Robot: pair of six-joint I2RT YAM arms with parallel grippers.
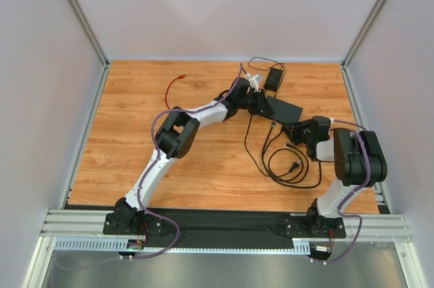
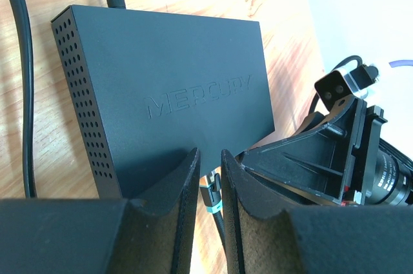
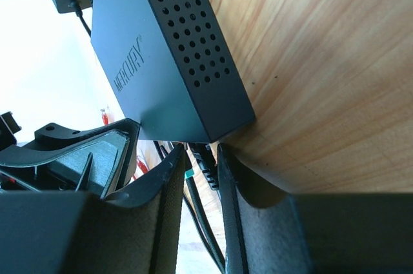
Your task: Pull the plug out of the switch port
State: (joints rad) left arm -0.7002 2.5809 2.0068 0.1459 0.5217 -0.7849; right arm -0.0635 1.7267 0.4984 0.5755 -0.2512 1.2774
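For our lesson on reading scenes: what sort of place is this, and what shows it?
Probably a robotics lab test cell: a wooden tabletop boxed in by white panels on aluminium framing, a left arm and right arm bolted to a rail at its near edge, and a black switch with cables.

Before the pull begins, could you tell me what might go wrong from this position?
The right gripper's jaws flank the plug with little room; a grip on the cable alone could slip. The left gripper sits close beside it at the switch's port edge, so the two could knock together. Unless firmly held, the switch may drag along the table.
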